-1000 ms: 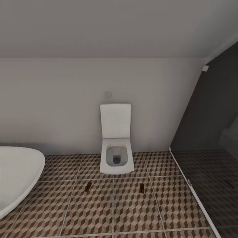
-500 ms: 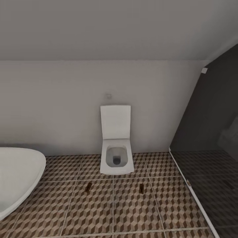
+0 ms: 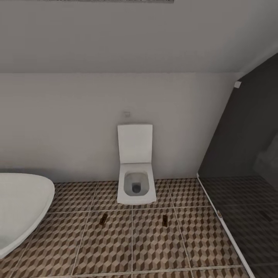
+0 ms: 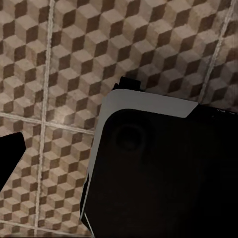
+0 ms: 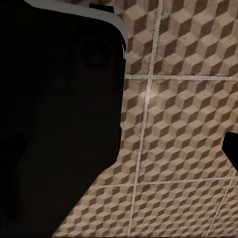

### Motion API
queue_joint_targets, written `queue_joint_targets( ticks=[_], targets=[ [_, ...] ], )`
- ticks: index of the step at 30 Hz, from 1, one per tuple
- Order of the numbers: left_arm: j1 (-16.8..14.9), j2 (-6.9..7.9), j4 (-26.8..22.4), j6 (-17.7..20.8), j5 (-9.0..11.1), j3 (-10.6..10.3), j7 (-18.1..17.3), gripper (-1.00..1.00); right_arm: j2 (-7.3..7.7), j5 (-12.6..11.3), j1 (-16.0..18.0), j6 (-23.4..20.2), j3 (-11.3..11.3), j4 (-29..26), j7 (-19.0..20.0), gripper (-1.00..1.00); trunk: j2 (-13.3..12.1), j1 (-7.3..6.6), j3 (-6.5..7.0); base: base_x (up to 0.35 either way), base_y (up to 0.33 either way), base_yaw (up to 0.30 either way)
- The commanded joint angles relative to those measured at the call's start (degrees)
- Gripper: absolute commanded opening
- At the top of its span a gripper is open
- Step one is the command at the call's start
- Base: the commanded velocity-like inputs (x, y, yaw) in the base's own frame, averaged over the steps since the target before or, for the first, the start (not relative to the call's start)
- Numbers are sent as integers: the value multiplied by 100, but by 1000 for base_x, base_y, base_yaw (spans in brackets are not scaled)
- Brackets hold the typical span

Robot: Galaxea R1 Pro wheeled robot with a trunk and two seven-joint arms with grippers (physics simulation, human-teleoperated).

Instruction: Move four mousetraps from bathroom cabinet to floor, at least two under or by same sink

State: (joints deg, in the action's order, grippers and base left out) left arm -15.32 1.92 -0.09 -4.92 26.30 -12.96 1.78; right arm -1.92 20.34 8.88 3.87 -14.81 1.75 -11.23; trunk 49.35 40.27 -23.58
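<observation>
- A white toilet (image 3: 136, 181) stands against the pale back wall (image 3: 69, 123), lid raised.
- Two mousetraps lie on the bathroom floor (image 3: 154, 247) in front of it — one (image 3: 103, 219) toward the white bathtub (image 3: 21, 206), the other (image 3: 165, 220) toward the dark shower area (image 3: 247, 185).

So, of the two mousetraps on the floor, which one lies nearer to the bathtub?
The left mousetrap, lying tilted on the tile before the toilet's left corner; the other mousetrap lies on the shower side.
</observation>
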Motion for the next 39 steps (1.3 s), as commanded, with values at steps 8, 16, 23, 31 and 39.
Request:
queue_joint_targets(
  ticks=[8, 16, 23, 31, 39],
  targets=[
    [135, -31, -3, -16, 29, -53, 15, 100, -49, 46, -53, 110, -49, 18, -29, 100, -318, -176, 139, 0, 0, 0],
    [196, -95, -5, -22, 26, -50, 15, 100, -65, 34, -66, 187, -48, 18, -9, 100, -639, -352, 282, 0, 0, 0],
    [248, -191, -1, -39, 25, -49, 15, 100, -65, 17, -70, 215, -54, 18, 87, 100, -920, -505, 408, 0, 0, 0],
    [377, -281, -7, -98, -1, -49, 15, 100, -59, 7, -71, 223, -58, 18, 157, 100, -1080, -593, 480, 0, 0, 0],
    [407, -301, -8, -112, -8, -49, 15, 100, -46, 5, -71, 220, -64, 18, 170, 100, -1080, -593, 480, 0, 0, 0]
  ],
)
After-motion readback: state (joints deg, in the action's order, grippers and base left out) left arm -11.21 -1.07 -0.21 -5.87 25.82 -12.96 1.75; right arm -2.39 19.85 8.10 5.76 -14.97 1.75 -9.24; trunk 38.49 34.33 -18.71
